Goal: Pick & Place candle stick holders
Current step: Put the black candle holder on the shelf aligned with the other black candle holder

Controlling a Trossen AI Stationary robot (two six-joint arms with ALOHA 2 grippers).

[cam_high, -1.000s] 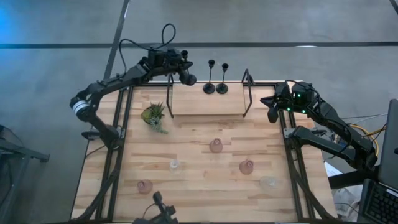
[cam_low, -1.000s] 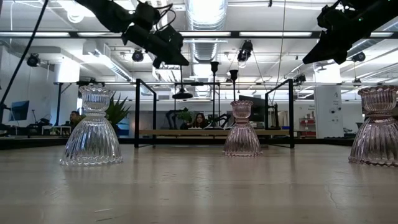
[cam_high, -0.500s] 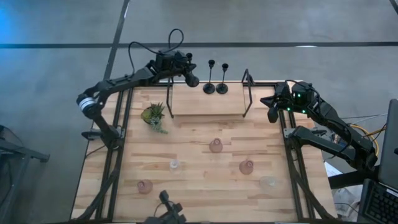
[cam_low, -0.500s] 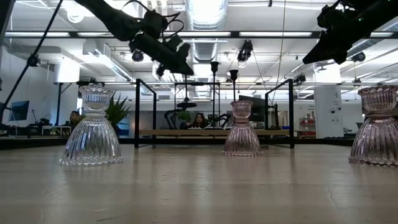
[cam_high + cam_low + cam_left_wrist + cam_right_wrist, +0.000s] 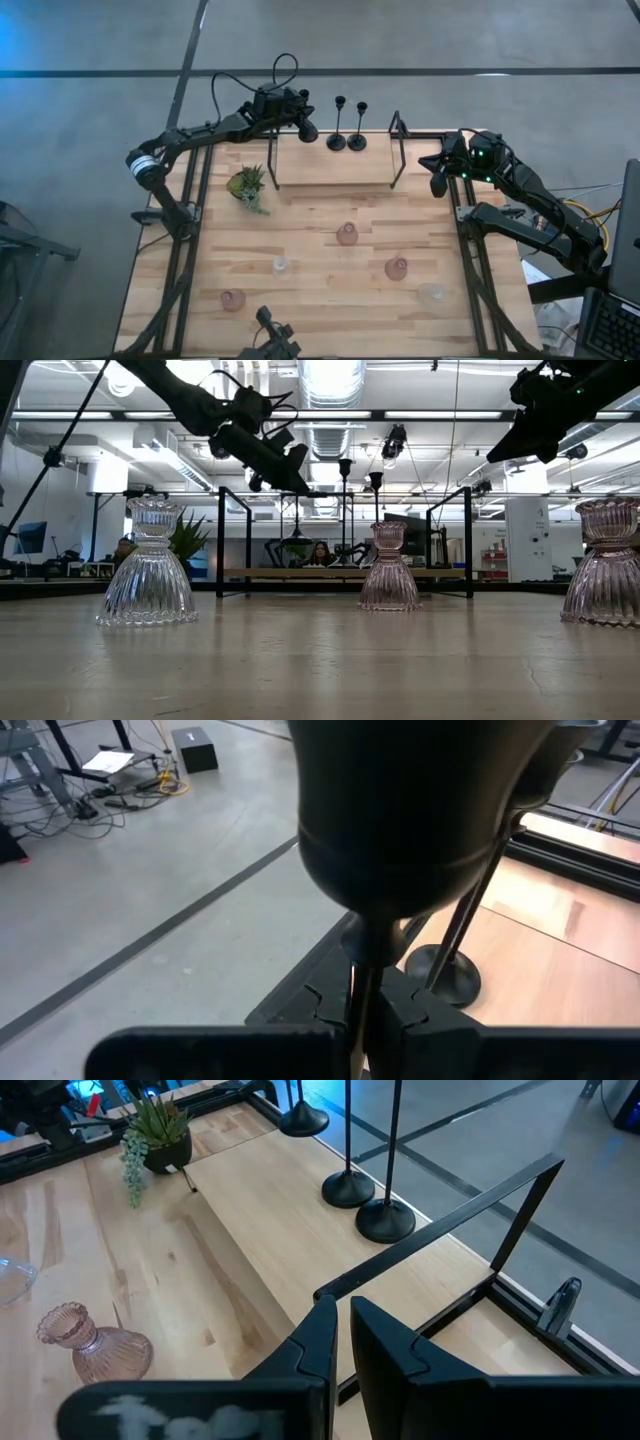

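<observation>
The left gripper (image 5: 303, 124) was up at the far end of the table (image 5: 320, 250), clamped tight on the stem of a black candle stick holder (image 5: 425, 810), whose candle cup filled the left wrist view. From overhead that held holder (image 5: 307, 128) hung just beside the two standing black holders (image 5: 347, 140), on the plant's side of them, and whether its base touched the shelf could not be told. Those two stood upright, side by side, on the raised wooden shelf (image 5: 330, 170) inside the black metal frame (image 5: 398, 150).

Over by the frame's other end, the right gripper (image 5: 437, 178) waited above the table's edge, its fingers (image 5: 380, 1335) drawn nearly together with just a slim gap and nothing between them.

Out on the open boards, well apart from the shelf, the glass holders were scattered: one pink holder (image 5: 347, 234) closest to the frame, a second pink one (image 5: 396, 268) beyond it towards the right arm's side, a third pink one (image 5: 232, 299) off towards the left arm's side, a small clear holder (image 5: 281, 265) between them, and another clear one (image 5: 432, 294) beyond the second pink. The spiky green plant (image 5: 246, 186) sat near the frame's left post.
</observation>
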